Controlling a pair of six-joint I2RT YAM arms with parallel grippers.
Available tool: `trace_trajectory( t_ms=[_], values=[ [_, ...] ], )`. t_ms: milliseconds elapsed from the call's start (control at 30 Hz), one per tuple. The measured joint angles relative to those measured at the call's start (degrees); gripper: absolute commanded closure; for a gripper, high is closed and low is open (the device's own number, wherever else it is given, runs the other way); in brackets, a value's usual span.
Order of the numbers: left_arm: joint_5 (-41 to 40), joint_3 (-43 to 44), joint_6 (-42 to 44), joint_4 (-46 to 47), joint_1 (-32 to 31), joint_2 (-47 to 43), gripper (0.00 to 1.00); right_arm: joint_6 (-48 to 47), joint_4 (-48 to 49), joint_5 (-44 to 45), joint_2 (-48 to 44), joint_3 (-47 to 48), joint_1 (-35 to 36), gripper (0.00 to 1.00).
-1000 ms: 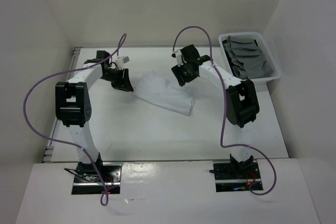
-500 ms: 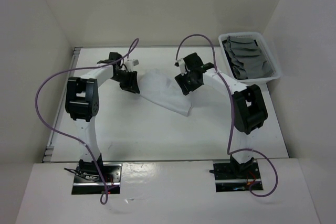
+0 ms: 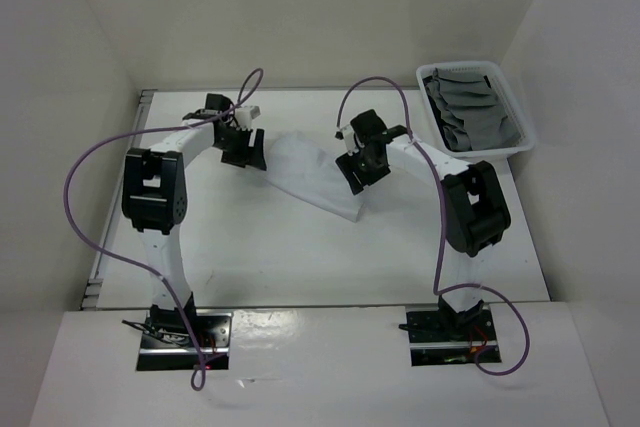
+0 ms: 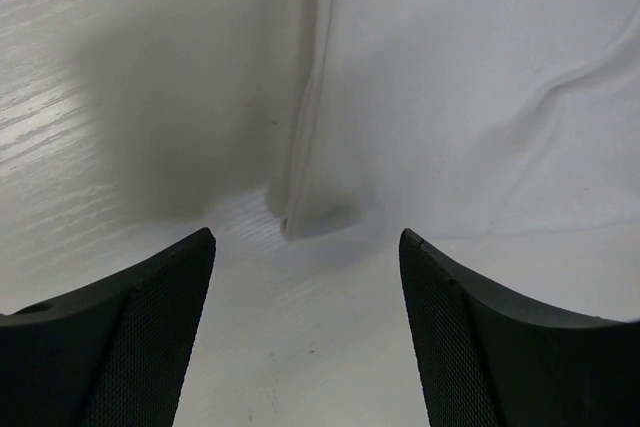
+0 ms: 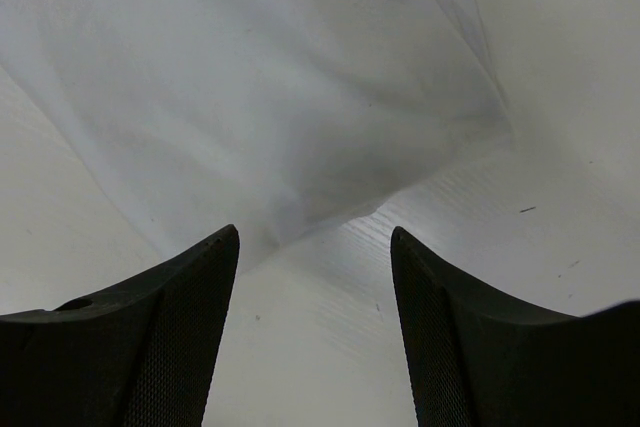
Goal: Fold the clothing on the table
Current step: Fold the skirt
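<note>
Clothing (image 3: pixel 315 172) narrower, left gripper (image 4: pixel 305 242) — opened wider

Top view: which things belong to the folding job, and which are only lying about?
For the job: white cloth; table under it; left end effector and right end effector, both open at the cloth.
Lying about: white basket at the far right corner; grey clothes inside it.
</note>
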Motion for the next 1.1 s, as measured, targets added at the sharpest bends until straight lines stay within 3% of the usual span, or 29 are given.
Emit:
trace_trajectory(
  t_ms=[267, 467, 600, 633, 733, 1100],
  values=[
    [-3.1, 1.5, 0.1, 0.2, -3.5, 2.9, 0.19, 0.3, -2.0, -0.3, 0.0, -1.4, 0.0, 0.31],
    [-5.9, 1.9, 0.1, -0.7, -6.1, 3.1, 0.25, 0.3, -1.9, -0.1, 0.0, -1.5, -0.4, 0.31],
    [-7.6, 1.0, -0.2, -1.6, -6.4, 2.6, 0.53, 0.3, -1.9, 0.7, 0.6, -1.4, -0.8, 0.31],
    [-8.3, 0.4, 0.0, -2.1, -6.4, 2.3, 0.73, 0.3, -1.8, 0.8, 1.1, -1.1, -0.9, 0.31],
    [-9.4, -0.9, 0.0, -3.7, -6.4, 1.7, 0.94, 0.5, -1.7, 1.1, 2.6, -0.4, -1.3, 0.31],
    [-9.6, -3.3, 0.0, -7.9, -6.3, -0.4, 1.00, 1.1, -0.9, 3.6, 8.8, 3.9, -1.3, 0.31]
  ],
)
